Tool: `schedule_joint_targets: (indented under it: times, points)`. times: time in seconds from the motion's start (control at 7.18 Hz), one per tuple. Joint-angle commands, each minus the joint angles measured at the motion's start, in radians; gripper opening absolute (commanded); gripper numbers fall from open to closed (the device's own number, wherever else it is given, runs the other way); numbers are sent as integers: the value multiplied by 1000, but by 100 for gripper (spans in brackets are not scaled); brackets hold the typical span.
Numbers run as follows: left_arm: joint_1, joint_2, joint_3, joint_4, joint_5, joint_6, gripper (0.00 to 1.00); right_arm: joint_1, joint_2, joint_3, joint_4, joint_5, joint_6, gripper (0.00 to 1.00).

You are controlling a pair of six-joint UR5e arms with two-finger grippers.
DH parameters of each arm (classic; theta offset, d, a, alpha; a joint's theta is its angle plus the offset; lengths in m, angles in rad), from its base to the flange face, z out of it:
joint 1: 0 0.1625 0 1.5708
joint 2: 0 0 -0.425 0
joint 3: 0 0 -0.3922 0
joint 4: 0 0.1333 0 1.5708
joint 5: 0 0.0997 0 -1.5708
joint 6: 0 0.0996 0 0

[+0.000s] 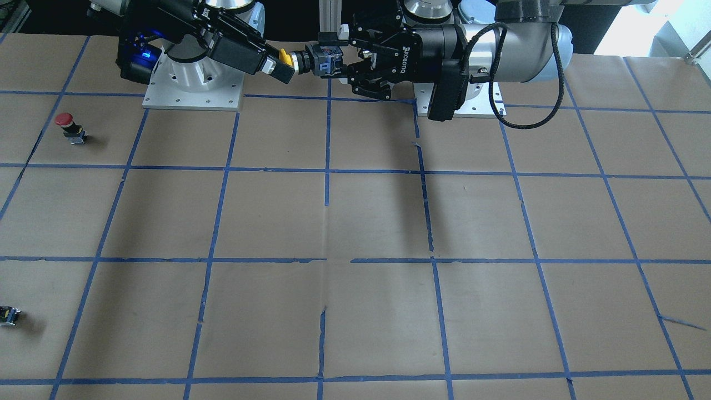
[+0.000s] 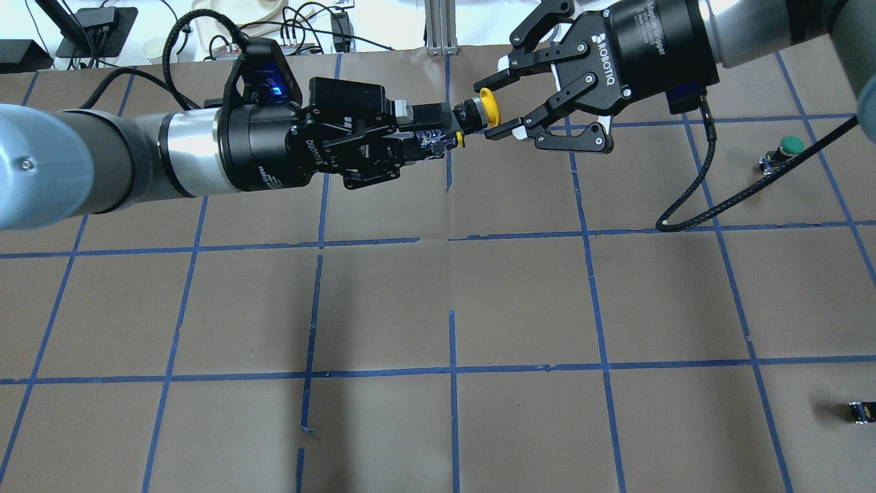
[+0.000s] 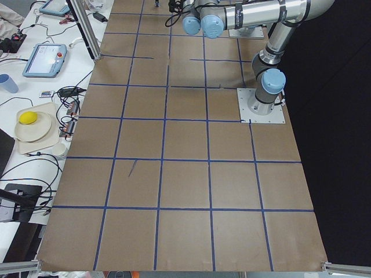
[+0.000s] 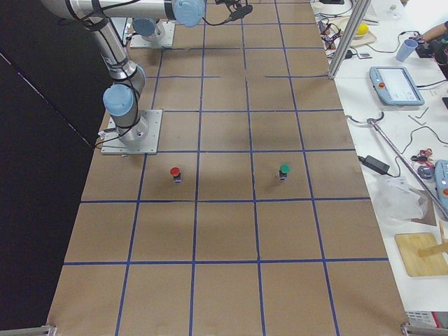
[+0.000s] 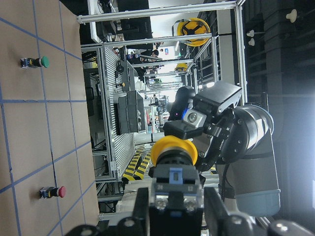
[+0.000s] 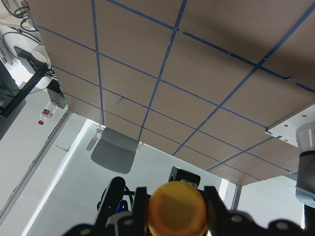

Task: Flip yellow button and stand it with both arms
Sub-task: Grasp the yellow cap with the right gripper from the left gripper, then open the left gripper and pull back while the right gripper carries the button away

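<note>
Sm dark block (image 1: 8, 315) clipped at view edge

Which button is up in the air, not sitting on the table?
The yellow button, gripped sideways by the right tool. The red button and green button both stand on the table.

Upper centre: the right gripper clamps the yellow button (image 1: 316, 61) by its cap, body pointing frame-right into the left gripper. A red button (image 1: 69, 126) stands upper left on the bench (image 1: 377, 222).
</note>
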Motion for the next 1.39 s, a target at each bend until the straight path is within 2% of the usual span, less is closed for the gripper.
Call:
schedule_joint_targets:
  times: [0.0,0.14,0.28,0.42,0.56,0.7,0.84,0.98,1.25]
  points:
    - [-2,4,2,1,4,-16,100,-3,2,-1,0,0,1,23]
    - [3,4,5,9,11,-37,100,-10,5,-3,0,-14,-1,22]
    - [14,-5,17,29,71,-102,100,-20,8,-4,0,-73,-15,22]
    - [18,-24,34,120,206,-156,100,-41,10,-9,-2,-133,-44,22]
    - [18,-36,37,218,299,-266,100,-68,11,-9,-2,-202,-137,22]
    - [18,-39,37,368,473,-389,100,-122,14,-1,5,-285,-280,22]
    - [15,-44,35,596,648,-596,100,-182,14,-3,53,-349,-423,22]
    - [11,-45,34,703,736,-694,100,-241,17,0,58,-444,-604,22]
    - [6,-47,35,805,989,-794,100,-323,46,37,31,-702,-1074,19]
